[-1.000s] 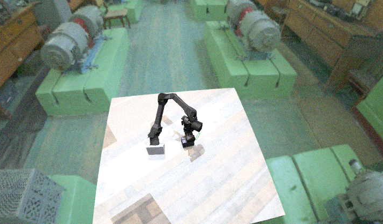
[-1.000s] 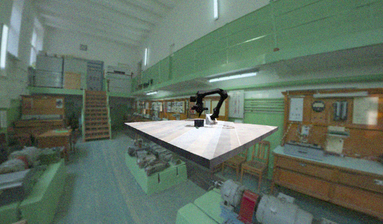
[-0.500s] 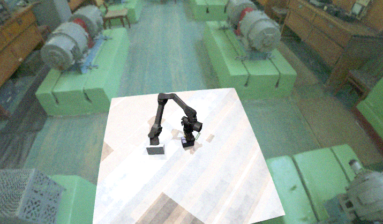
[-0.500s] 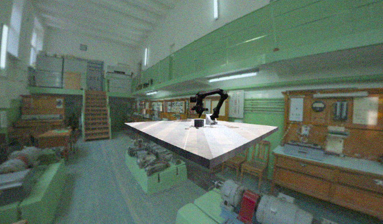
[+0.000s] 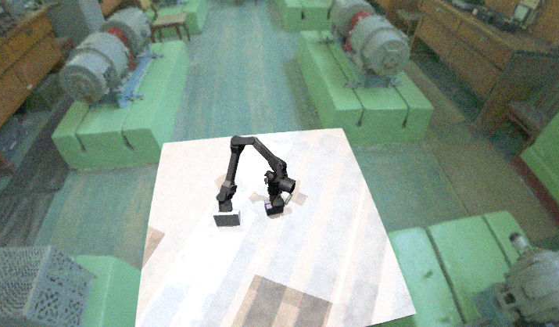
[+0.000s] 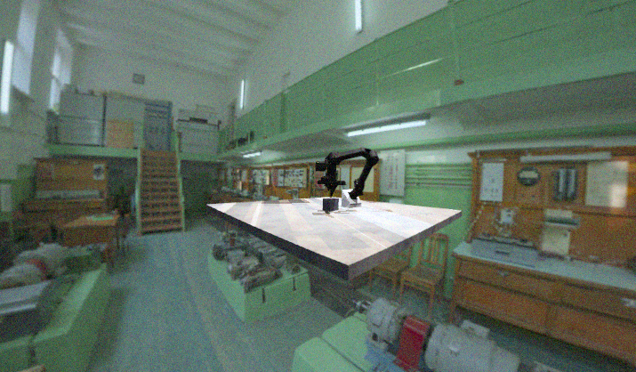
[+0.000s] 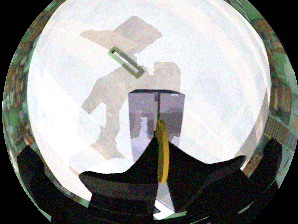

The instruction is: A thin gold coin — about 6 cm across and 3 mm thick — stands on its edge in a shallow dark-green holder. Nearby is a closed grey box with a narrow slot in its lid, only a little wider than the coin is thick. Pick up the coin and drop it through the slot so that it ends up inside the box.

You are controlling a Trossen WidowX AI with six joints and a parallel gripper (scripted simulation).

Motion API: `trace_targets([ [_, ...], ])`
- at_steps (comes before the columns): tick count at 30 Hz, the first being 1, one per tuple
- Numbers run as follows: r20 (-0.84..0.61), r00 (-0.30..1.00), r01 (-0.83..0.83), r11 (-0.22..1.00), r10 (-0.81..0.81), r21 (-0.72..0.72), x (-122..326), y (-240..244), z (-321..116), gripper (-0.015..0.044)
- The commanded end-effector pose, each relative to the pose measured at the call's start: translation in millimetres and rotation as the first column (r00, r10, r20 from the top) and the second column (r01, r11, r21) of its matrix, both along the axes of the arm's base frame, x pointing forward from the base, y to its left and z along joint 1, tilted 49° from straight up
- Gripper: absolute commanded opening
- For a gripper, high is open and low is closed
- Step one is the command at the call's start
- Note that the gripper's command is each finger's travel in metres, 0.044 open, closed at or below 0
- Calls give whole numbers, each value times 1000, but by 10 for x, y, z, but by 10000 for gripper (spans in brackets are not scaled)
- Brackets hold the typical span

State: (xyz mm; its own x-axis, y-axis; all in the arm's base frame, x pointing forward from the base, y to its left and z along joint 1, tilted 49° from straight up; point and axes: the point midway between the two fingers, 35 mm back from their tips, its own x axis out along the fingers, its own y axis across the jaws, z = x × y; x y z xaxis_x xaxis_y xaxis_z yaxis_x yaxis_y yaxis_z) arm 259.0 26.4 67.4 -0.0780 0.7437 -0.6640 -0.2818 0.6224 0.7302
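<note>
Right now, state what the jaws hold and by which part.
The gripper is shut on the gold coin, pinched across its two flat faces, edge-on above the grey box.

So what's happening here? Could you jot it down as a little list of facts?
arm: bent over the table
gripper: shut on the gold coin, held edge-on
grey box: directly under the gripper, slot lined up with the coin
green holder: empty, lying on the table beyond the box
coin in box: not yet

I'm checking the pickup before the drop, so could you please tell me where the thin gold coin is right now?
In the wrist view, the thin gold coin is held edge-on in the shut gripper, directly above the grey box; the empty dark-green holder lies beyond, upper left.
</note>
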Motion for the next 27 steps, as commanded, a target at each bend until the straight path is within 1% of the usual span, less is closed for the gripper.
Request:
trace_targets([
  [1, -4, 1000, 4, 1000, -4, 5, -13, 22, -15, 0],
  [7, -4, 1000, 3, 1000, -3, 5, -17, 44, -31, 0],
  [13, 0, 1000, 0, 1000, 0, 0, -3, 23, -19, 157],
  [22, 0, 1000, 0, 1000, 0, 0, -3, 23, -19, 161],
  [27, -1, 1000, 1, 1000, -1, 0, 9, -88, 78, 292],
])
